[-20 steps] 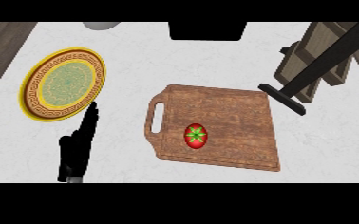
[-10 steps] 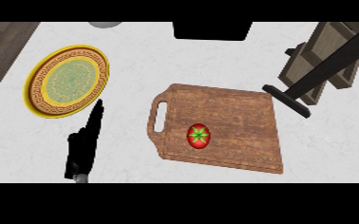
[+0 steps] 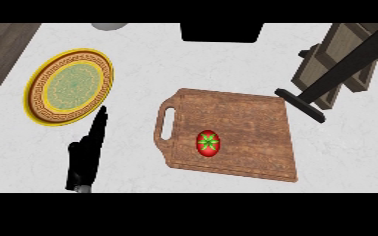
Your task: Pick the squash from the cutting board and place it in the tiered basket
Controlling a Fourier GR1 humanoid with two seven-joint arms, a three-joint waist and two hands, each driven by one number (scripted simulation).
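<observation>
Squash (image 3: pixel 209 143), red with a green star top: lying on the wooden cutting board (image 3: pixel 236 112), toward its near edge, nothing touching it. My left hand (image 3: pixel 85 155): left of the board over the white counter (image 3: pixel 221 65), holding nothing, fingers straight, tips just short of the yellow-rimmed plate (image 3: pixel 46 75). Tiered basket (image 3: pixel 332 60): far right, beyond the board.

The squash (image 3: pixel 209 143) sits on the cutting board (image 3: pixel 236 112); the left hand (image 3: pixel 86 155), outstretched, lies near the plate (image 3: pixel 44 114).
</observation>
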